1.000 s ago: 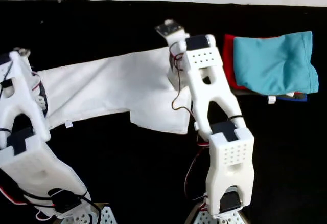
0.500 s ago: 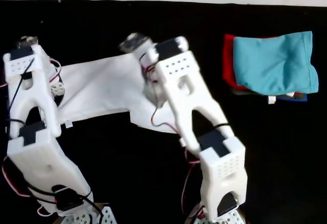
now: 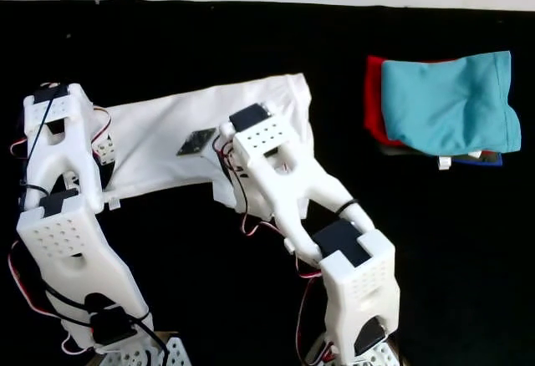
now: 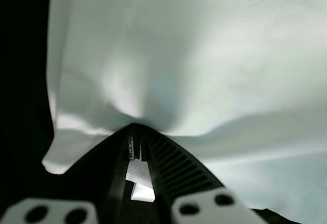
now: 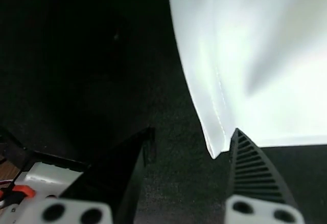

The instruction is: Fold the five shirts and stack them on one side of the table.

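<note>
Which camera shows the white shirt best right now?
The high view: it takes in most of the white shirt, spread across the black table between the arms. The left wrist view shows cloth puckered in the shut left gripper; the right wrist view shows one hemmed corner beside the open right gripper.
</note>
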{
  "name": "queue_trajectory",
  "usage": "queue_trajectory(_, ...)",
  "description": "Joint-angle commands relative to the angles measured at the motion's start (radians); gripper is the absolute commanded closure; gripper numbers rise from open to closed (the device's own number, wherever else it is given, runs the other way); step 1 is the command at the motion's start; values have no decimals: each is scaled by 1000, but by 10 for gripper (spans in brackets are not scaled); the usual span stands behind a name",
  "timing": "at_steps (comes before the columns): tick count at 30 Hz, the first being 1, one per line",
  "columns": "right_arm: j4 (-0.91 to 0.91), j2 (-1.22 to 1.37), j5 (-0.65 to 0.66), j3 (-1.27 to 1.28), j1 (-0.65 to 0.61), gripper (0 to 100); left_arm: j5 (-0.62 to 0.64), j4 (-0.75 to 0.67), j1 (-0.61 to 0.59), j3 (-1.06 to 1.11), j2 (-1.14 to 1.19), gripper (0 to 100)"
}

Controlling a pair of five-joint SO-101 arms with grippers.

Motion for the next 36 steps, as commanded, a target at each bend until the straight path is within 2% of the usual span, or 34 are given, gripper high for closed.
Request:
queue_trajectory(1,-45,25,15,7,-12,768,6,-18,12,-5,8,970)
queue_trajectory(8,-185,171,14,4,56,771,5,-18,12,-5,10,970)
queue_trajectory(10,-229,200,15,4,91,810,5,-18,12,-5,10,970)
queue_trajectory(15,-271,251,12,2,148,998,5,-18,12,-5,10,970)
queue_trajectory(19,-260,248,11,1,165,992,5,-18,12,-5,10,970)
queue_trajectory(29,53,255,11,-437,189,993,5,-17,12,-5,12,970)
queue_trajectory(36,50,262,14,-673,209,993,5,-17,12,-5,13,970)
